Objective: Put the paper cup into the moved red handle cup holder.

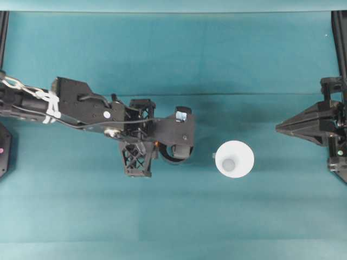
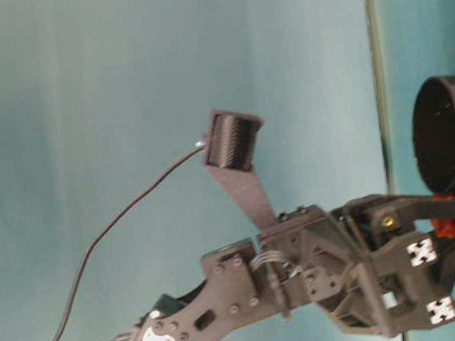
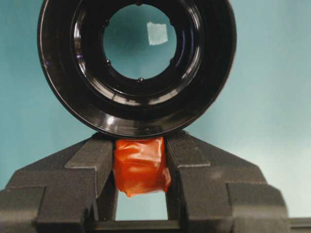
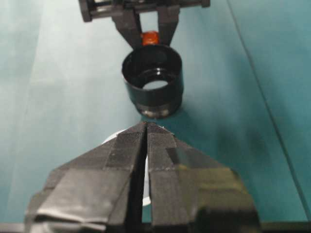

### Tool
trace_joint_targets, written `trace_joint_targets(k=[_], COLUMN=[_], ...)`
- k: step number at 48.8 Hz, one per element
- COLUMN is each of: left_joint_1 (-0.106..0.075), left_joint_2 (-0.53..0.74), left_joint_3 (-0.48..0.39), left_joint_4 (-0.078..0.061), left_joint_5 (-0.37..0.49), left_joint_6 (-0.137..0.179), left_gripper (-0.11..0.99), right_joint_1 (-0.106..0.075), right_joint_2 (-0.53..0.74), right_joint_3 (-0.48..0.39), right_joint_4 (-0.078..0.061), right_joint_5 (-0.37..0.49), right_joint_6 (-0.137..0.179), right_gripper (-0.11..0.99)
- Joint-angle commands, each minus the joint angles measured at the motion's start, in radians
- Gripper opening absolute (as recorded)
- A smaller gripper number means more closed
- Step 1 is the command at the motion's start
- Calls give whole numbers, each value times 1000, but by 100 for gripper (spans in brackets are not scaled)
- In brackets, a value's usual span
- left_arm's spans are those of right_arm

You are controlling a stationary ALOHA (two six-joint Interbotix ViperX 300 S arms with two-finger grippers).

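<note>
The white paper cup (image 1: 235, 158) stands upright on the teal table, right of centre; the right wrist view shows its rim (image 4: 112, 137) behind the fingers. The black cup holder (image 3: 136, 68) lies just left of it, mostly under the left wrist in the overhead view (image 1: 174, 158). My left gripper (image 3: 141, 148) is shut on the holder's red handle (image 3: 141, 167). Whether the holder rests on the table I cannot tell. My right gripper (image 1: 279, 128) is shut and holds nothing, at the right edge, well apart from the cup. From its wrist view, the holder (image 4: 153, 80) sits beyond the closed fingertips (image 4: 138, 133).
The left arm (image 1: 81, 108) stretches in from the left edge to the table's middle. A black frame post (image 1: 340, 32) runs along the right side. Teal cloth (image 1: 173, 216) covers the table.
</note>
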Motion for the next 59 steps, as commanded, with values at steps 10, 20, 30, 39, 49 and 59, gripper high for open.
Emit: trace_joint_targets(k=[10,20,30,39,49,59], left_joint_1=[-2,-2,-2,-2,-2,-2], left_joint_2=[29,31,31,31,31,31], left_joint_3=[-11,-5,-3,0,2,2], left_joint_4=[2,2,2,2,2,2], left_joint_5=[-25,-32,-40,-41,-44,-44], left_joint_6=[2,11,38,38,37,35], left_gripper=[27,27,27,27,27,27], right_joint_1=[0,0,0,-2,-2,0], right_joint_2=[6,6,5,6,6,6], right_joint_3=[-8,-8,-6,-6,-6,-6], right_joint_4=[3,3,3,3,3,3], right_joint_5=[-5,-5,-5,-5,-5,-5], right_joint_6=[8,8,8,9,8,9], right_gripper=[-9,-9,-9,-9,-9,-9])
